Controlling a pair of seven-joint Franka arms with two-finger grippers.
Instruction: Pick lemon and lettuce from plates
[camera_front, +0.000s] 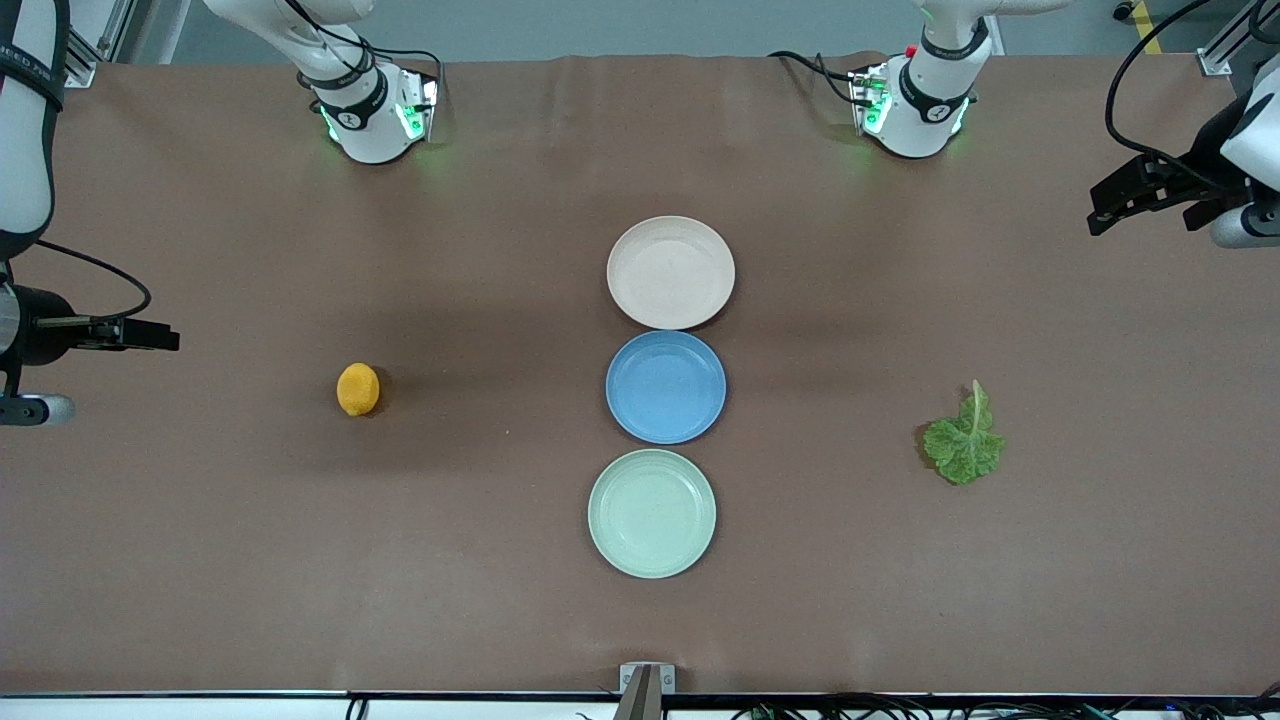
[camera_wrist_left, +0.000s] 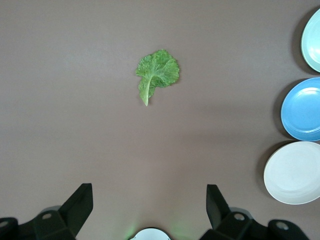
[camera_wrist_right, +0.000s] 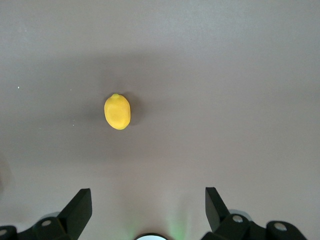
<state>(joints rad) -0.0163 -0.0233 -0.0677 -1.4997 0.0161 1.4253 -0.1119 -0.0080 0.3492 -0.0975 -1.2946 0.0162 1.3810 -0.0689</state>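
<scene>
Brown covering runs wrinkle-free across the whole surface (camera_front: 200, 560). From my remote seat I see the right pincer (camera_wrist_right: 148, 207) spread wide, holding nothing, over the right arm's edge, above the lemon (camera_front: 358, 389), which lies on bare covering. Mid-surface, three plates line up: beige plate (camera_front: 670, 271), blue plate (camera_front: 666, 386), green plate (camera_front: 652, 513), all bare. The lettuce (camera_front: 964, 440) lies near the left arm's edge; the left pincer (camera_wrist_left: 150, 207) hangs wide there. Both foods are off the plates, as picking would leave them.

Three plates, beige (camera_front: 670, 271), blue (camera_front: 666, 387), green (camera_front: 652, 513), one lemon (camera_front: 358, 389), one lettuce leaf (camera_front: 964, 440), two pincers
</scene>
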